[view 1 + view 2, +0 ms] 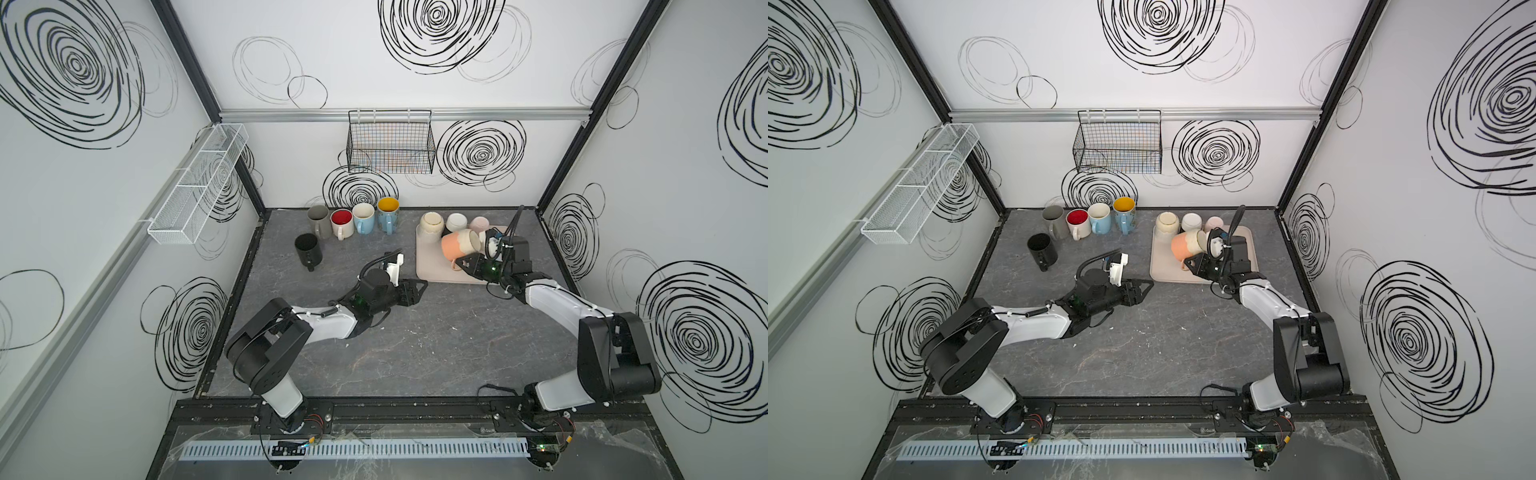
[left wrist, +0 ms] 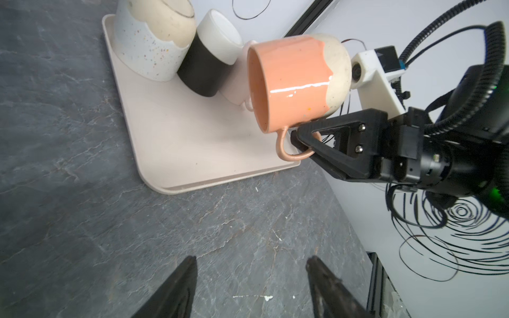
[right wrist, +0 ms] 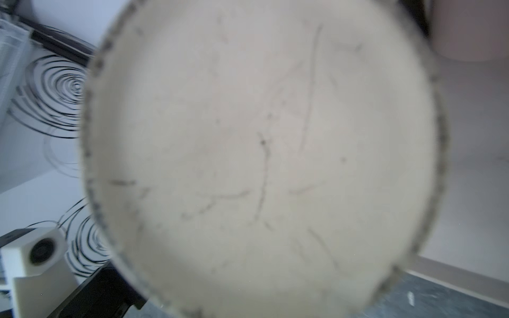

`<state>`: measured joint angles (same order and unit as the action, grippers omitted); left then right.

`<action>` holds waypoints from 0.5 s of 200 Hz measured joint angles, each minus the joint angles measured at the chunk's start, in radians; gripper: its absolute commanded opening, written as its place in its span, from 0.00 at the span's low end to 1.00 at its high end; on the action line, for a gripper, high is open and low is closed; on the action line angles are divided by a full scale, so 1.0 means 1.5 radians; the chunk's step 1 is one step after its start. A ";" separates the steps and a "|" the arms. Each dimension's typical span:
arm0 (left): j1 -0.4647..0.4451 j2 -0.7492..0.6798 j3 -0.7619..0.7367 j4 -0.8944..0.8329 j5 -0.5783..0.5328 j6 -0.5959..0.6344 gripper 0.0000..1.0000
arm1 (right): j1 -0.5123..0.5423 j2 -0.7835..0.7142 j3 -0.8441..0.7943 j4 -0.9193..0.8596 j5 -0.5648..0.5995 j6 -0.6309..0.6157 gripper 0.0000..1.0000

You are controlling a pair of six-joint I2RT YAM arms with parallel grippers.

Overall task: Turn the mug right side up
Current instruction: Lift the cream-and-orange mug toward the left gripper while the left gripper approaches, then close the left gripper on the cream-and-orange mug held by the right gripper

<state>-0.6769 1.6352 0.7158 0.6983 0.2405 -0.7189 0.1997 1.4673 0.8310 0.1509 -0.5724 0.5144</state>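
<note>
The mug [image 2: 292, 82] is held on its side above the tray [image 2: 179, 143], over the tray's left-to-middle part. Its long axis runs roughly level. The mouth points toward the tray's left edge. The cream base points toward the right edge and fills the right wrist view. The handle is on the mug's lower, near side.

The right gripper [image 2: 298, 137] is clamped on that handle, with its jaws almost together. The left gripper [image 2: 252, 264] has its jaws apart with nothing between them. It stands over the tabletop [image 1: 415, 353] off the tray's near left corner, apart from the tray.

Along the tray's far edge stand a speckled mug [image 2: 148, 46], a black-and-white mug [image 2: 209, 63] and a pink mug [image 2: 234, 90], all upside down. The pink mug is just behind the held mug.

The tabletop is dark grey with a stone pattern. The walls are white with black scribbled spirals. A wire basket [image 1: 390, 141] hangs on the back wall, above the tray's far left corner. A row of upright mugs [image 1: 353, 220] stands to the left of the tray.

The tray's right edge lies near the right wall. The tabletop is bare on the tray's near side.
</note>
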 measured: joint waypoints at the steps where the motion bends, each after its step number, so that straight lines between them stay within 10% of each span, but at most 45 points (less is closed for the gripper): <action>1: 0.001 -0.001 0.001 0.000 0.001 0.000 0.67 | 0.003 -0.002 0.000 0.004 -0.002 0.001 0.00; 100: 0.055 -0.050 0.018 0.047 0.071 -0.058 0.60 | 0.145 -0.026 0.008 0.147 -0.120 0.037 0.00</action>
<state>-0.5941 1.5597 0.7425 0.7681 0.3477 -0.8055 0.4175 1.4277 0.8429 0.3717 -0.7525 0.5694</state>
